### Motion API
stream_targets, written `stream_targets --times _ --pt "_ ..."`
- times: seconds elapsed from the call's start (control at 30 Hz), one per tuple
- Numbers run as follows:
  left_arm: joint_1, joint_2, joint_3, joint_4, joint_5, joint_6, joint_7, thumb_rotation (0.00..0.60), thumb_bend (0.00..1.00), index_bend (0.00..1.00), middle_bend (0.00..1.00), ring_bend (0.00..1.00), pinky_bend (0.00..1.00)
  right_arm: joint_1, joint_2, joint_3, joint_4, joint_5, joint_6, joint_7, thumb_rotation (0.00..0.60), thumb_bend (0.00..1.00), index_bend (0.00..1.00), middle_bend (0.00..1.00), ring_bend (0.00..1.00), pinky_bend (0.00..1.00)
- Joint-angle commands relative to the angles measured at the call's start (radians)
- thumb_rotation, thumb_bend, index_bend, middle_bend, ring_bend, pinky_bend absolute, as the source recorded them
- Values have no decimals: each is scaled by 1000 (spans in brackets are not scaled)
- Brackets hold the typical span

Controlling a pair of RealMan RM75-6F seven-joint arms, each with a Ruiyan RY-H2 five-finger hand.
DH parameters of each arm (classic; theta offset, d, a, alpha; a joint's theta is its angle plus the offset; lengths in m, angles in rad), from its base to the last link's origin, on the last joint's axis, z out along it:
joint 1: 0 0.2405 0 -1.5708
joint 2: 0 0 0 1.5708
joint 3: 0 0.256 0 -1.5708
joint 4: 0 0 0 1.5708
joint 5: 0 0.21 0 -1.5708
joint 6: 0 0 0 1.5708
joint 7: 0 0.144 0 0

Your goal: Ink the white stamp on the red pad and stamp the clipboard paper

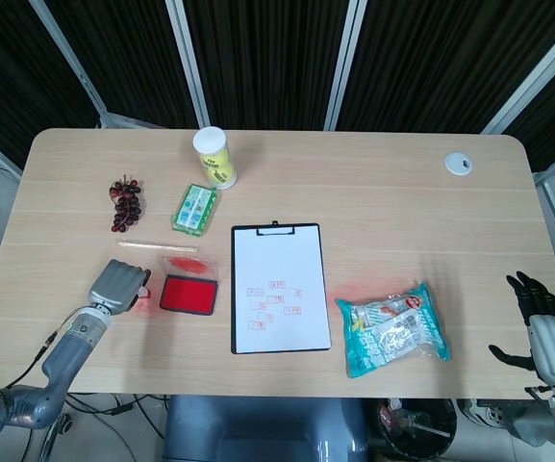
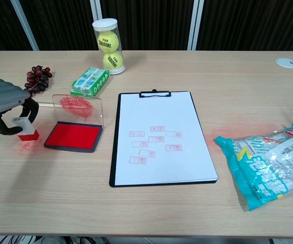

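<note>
Looking from the near edge outward, I have my right hand (image 1: 543,332) parked off the near right corner of the table (image 2: 151,213), fingers spread and holding nothing. To the left of it lies a teal snack bag (image 2: 268,165) on the right side.

At the near left, my left hand (image 2: 3,104) is curled over the white stamp (image 2: 24,128), fingers wrapped down around its block. The stamp's red base sits on the table surface, on a faint red smudge, just left of the red pad (image 2: 74,135). I cannot tell whether the grip is firm or only resting.

The pad is open, its clear lid (image 2: 80,108) tipped up at the far side and smeared with ink. To the right, the clipboard (image 2: 159,137) lies flat, and its paper already carries a cluster of small red impressions around the middle.

So I judge the stamp is at the pad's side and not on it; whether this round's inking and pressing are finished or yet to begin, I cannot say from these views. If more marks are wanted, the stamp has to go right onto the pad, then over to the paper.

Farther back sit a green box (image 2: 89,81), grapes (image 2: 36,77), and a tennis ball tube (image 2: 108,46).
</note>
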Motion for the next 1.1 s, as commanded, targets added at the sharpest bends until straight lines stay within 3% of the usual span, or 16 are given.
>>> stream_targets --times 0.03,0.47,1.1 --pt "0 2 -1 -4 3 3 -2 600 391 527 565 973 1000 0 0 0 0 0 0 1 600 197 55 0 0 140" --pt "-19 4 -37 -125 73 75 27 600 444 623 679 973 1000 0 1 1 0 -3 1 9 600 197 55 0 0 140" --pt "-79 -88 -58 -178 -51 76 228 600 489 739 814 974 1000 1 5 1 3 -2 -5 34 600 197 55 0 0 140"
